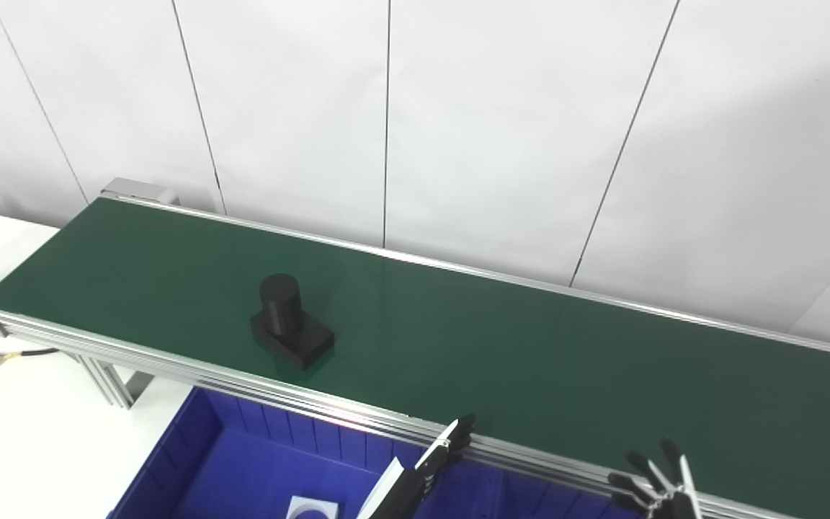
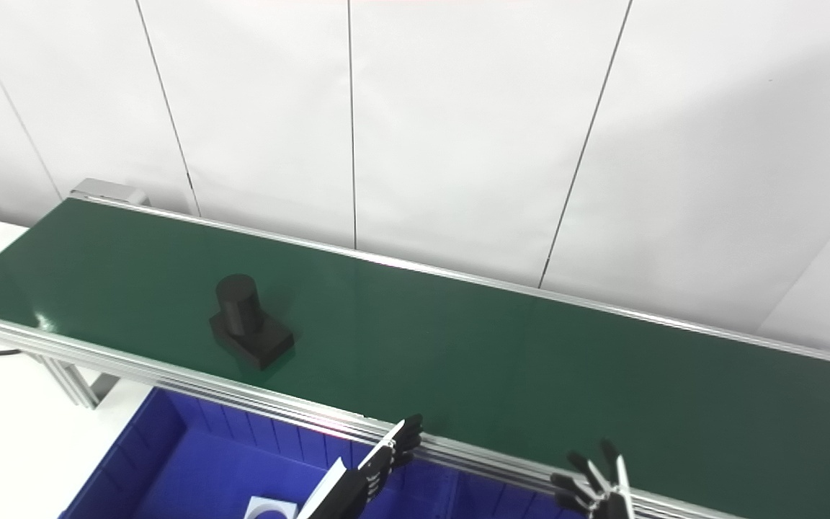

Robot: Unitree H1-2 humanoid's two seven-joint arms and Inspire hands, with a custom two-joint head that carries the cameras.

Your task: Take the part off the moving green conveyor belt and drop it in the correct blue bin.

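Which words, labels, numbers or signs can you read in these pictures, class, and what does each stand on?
None can be read.
Black part: no marking shows.
Green belt and its rail: plain.
Blue bin: a white card lies in it, cut off by the picture's edge, with no legible text.
Wall panels: blank.
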